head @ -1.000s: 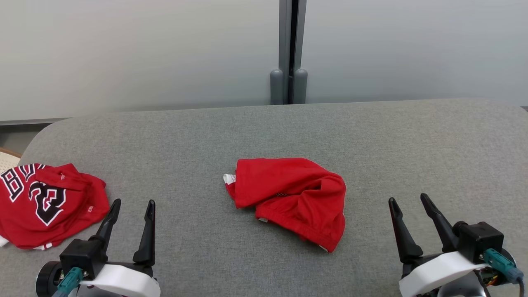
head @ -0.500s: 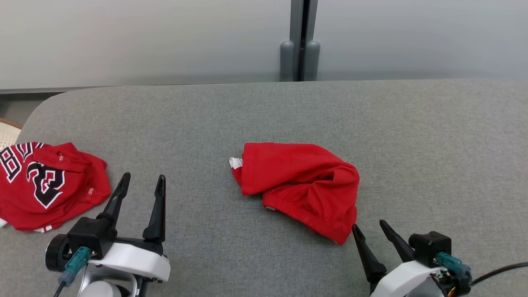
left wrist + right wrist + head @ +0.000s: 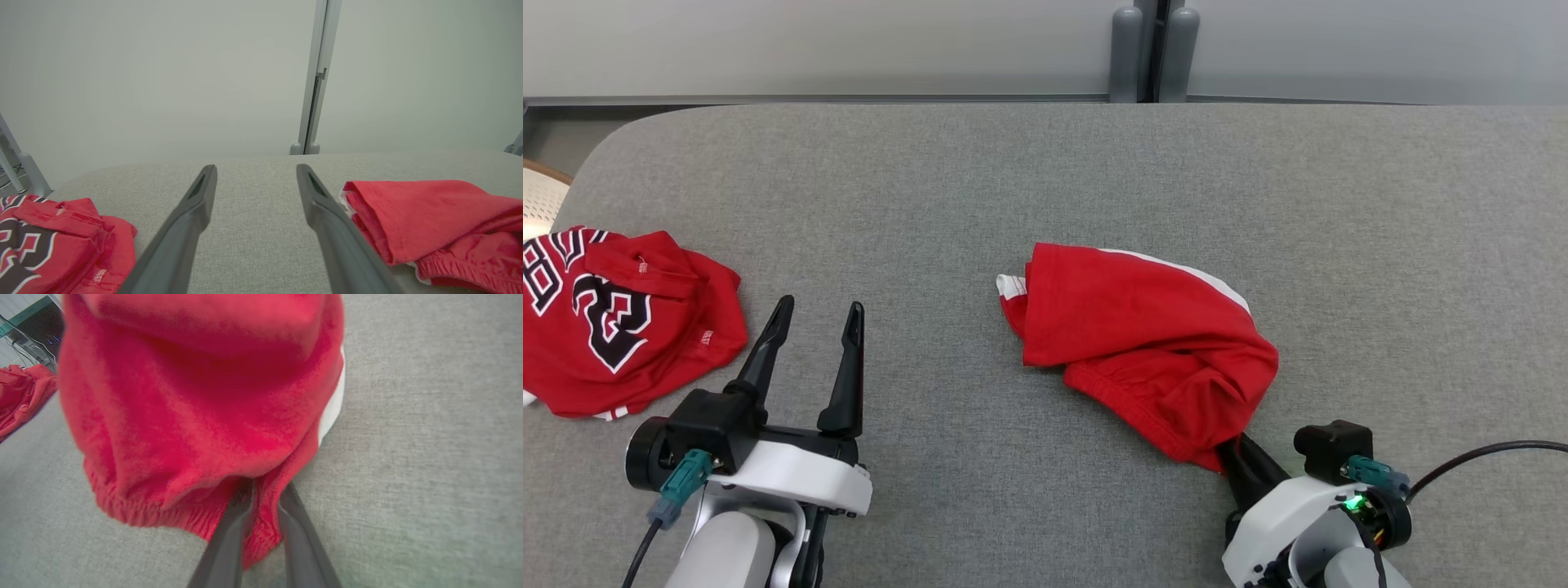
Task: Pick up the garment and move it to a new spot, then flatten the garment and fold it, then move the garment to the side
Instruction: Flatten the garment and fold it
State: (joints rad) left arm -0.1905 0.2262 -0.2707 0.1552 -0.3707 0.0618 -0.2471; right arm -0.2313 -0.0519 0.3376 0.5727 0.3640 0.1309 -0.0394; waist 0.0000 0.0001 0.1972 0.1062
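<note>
The red garment is lying crumpled near the middle of the grey table, with a white stripe showing along the side of it that is facing the table's far edge. Its elastic waistband is turning toward the table's near edge.

The right gripper is sitting low at the near right part of the table. Its two dark fingers are drawn close together and are pinching a fold of red cloth between them, at the garment's near corner — the tips are going under the fabric, so they are hidden there.

The left gripper is resting over the near left part of the table. Its fingers are standing spread wide, with nothing between them, and they are pointing toward the table's far edge.

A second red piece, a jersey with black and white lettering, is lying bunched at the table's left edge, well apart from the garment. Two grey posts are standing just behind the table's far edge.
</note>
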